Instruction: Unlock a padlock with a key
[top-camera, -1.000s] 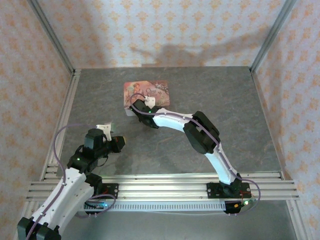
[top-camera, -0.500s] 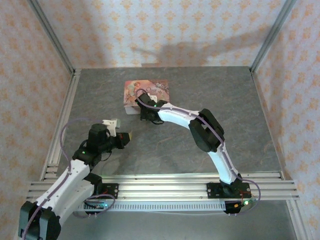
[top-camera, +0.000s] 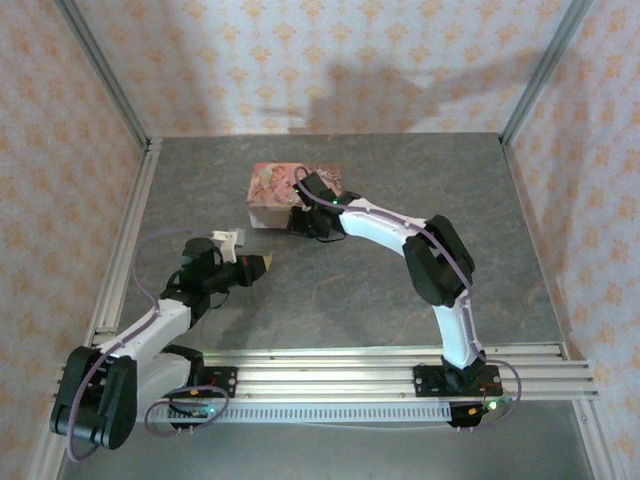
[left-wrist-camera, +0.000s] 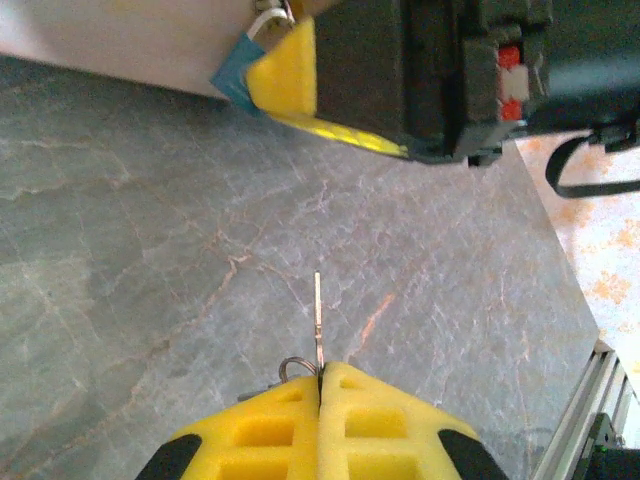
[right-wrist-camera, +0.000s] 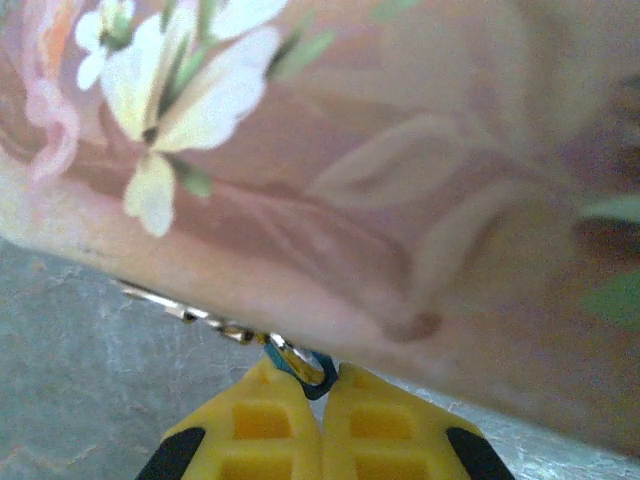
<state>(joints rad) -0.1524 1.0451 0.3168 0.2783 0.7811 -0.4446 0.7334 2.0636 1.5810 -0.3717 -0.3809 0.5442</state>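
Where the overhead camera looks down on the grey table (top-camera: 400, 290), the pink tin (top-camera: 285, 188) lies toward the far side. The right gripper (top-camera: 303, 222) is pressed in against the tin's near edge, its fingertips hidden under the wrist. The left gripper (top-camera: 264, 263) sits on the near side of the tin and a little to its left, apart from it, with its yellow tips aimed toward it. At this height the padlock and key are too small to make out.

From the left wrist, the two yellow fingers are squeezed together on the key (left-wrist-camera: 318, 310). Its thin silvery blade stands straight out beyond the tips toward the tin, and a small wire ring (left-wrist-camera: 290, 367) curls just beside the grip. Ahead, at the foot of the tin's pale side wall, a corner of the blue padlock (left-wrist-camera: 232, 78) peeks out beside one yellow finger of the other arm. The key's tip is well short of it, with bare table between.

From the right wrist, that pincer's fingers meet around the padlock's blue body, clamping it. The metal shackle (right-wrist-camera: 300, 360) rises just above the tips and touches the lower edge of the flower-printed tin. A thin metal link (right-wrist-camera: 180, 308) runs leftward along the same edge.
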